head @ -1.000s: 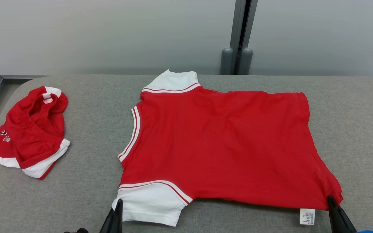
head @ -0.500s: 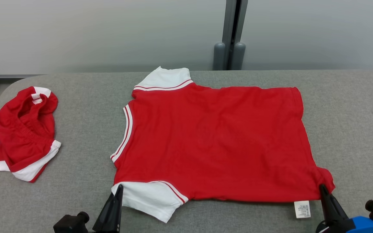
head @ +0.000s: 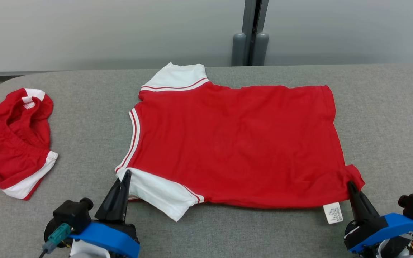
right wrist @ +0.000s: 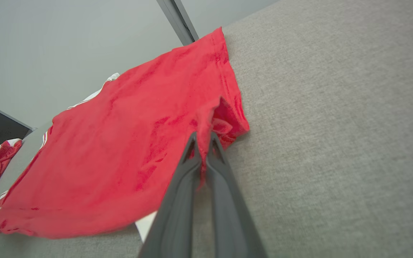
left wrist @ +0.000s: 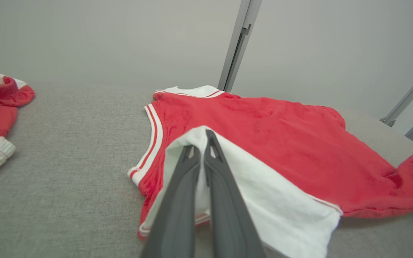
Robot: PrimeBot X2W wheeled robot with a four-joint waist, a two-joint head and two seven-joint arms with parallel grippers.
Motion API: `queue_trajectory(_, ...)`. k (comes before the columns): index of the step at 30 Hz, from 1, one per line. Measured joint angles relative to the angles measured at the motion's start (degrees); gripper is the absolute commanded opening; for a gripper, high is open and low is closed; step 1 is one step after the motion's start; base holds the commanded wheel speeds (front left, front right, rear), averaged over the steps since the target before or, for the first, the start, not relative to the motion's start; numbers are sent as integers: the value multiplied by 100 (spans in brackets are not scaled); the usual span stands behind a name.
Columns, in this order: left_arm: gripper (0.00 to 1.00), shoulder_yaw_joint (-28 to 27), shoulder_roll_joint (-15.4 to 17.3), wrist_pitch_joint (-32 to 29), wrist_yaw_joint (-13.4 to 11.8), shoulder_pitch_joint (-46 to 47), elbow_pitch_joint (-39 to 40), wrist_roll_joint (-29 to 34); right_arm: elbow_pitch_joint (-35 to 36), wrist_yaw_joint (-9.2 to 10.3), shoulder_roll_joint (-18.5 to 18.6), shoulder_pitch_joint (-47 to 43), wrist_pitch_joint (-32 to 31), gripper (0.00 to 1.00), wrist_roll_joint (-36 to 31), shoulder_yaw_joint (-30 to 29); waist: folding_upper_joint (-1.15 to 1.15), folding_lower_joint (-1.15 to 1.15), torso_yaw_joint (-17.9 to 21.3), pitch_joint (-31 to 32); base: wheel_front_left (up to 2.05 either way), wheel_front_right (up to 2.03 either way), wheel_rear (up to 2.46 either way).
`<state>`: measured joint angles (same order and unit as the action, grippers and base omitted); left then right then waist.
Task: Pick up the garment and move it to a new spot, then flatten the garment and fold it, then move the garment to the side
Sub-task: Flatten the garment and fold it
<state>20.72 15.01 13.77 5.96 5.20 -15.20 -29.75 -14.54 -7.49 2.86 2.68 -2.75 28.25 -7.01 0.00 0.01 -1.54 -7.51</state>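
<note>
Your red short-sleeved shirt with white sleeves (head: pixel 235 143) lies spread on the grey fabric bench (head: pixel 84 136). Your left pincer (head: pixel 126 175) is clamped on its near white sleeve, and your right pincer (head: pixel 350 185) on the near hem corner, beside the white care label (head: pixel 333 213). The head view's left edge cuts off the crumpled red-and-white shorts (head: pixel 9 143).

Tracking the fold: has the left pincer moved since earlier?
Yes: the left pincer, gripping the white sleeve, moved away from the robot, nearly level with the shorts' cuff.
</note>
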Motion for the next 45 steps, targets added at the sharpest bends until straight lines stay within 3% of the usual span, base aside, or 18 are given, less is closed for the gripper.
queue_trajectory(20, 0, 278, 180, 54, 125, 1803, -1145, -133, -113, 0, -1, 1234, -264, 0, -225, -62, 0, 0, 93, -746, 0, 0, 0)
queue_trajectory(21, 0, 313, 178, 54, 126, 1887, -1239, -154, -133, 0, 0, 1281, -249, 29, -260, -58, 0, 0, 92, -767, 0, 0, 0)
queue_trajectory(22, 9, 331, 172, 64, 127, 1945, -1316, -170, -154, 0, -1, 1315, -226, 72, -293, -55, 0, 0, 94, -785, 0, 0, 0)
queue_trajectory(23, 85, 346, 158, 76, 142, 2000, -1376, -179, -174, 0, -1, 1344, -218, 100, -308, -59, 0, 0, 92, -799, 0, 0, 0)
queue_trajectory(24, 100, 371, 144, 82, 143, 2060, -1426, -175, -186, 0, -1, 1359, -187, 100, -369, -63, 0, 0, 87, -810, 0, 0, 0)
queue_trajectory(31, 100, 274, 53, 121, 143, 2123, -1600, -156, -230, 0, 1, 1346, 13, 100, -822, -179, 0, 0, 21, -746, 0, 0, 0)
queue_trajectory(45, 100, 112, 32, 122, 143, 1248, -1651, -101, -341, 0, 188, 1029, 20, 100, -1463, -221, 0, -1, -132, -600, 0, 0, 0)
